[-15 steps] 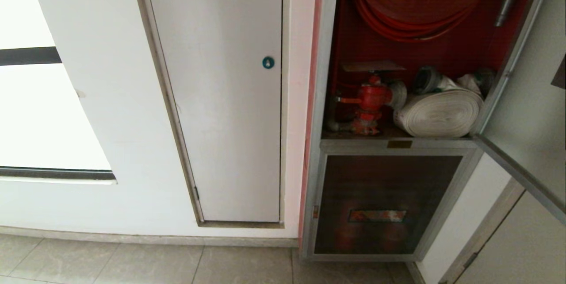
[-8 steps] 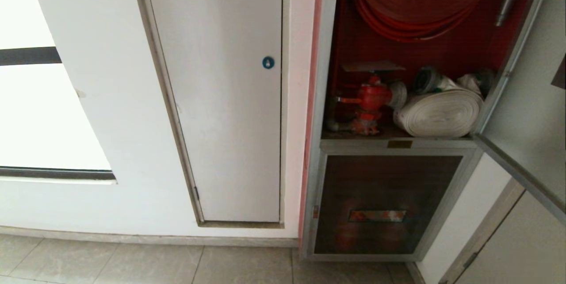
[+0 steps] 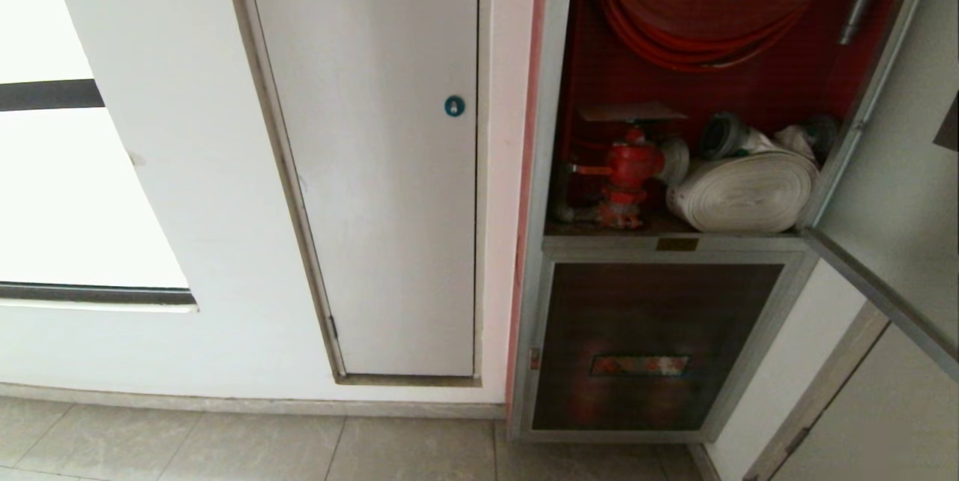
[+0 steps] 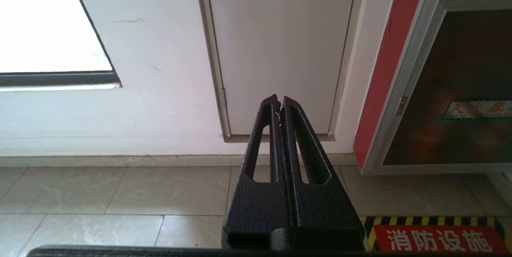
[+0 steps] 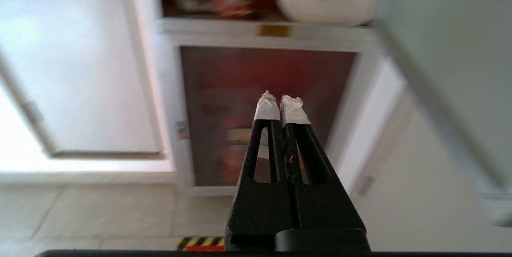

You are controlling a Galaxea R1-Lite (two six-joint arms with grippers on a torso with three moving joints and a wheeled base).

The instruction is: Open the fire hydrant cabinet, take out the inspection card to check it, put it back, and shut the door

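Head view, cabinet (image 3: 558, 166): upper compartment stands open, red inside. Door (image 3: 899, 189) swung out to the right, its lower rail reaching toward me.

Card (image 3: 633, 112): thin tan rectangle lying flat on top of the valve (image 3: 629, 166), left half of the compartment, long axis running left to right. Hose (image 3: 742, 189), white and rolled, sits just right of the valve; reel (image 3: 712, 1) hangs above.

Right claw (image 5: 282, 107): fingers pressed together, nothing held, white-taped tips aimed at the lower glass panel (image 5: 264, 113). The card lies above and beyond it, slightly left; I judge the reach must go up and far, past the sill.

Left claw (image 4: 279, 105): closed, empty, pointed at the white panel (image 4: 280, 49) well left of the cabinet.

Nearer arm: the right, by my reckoning. Neither arm shows in head view.
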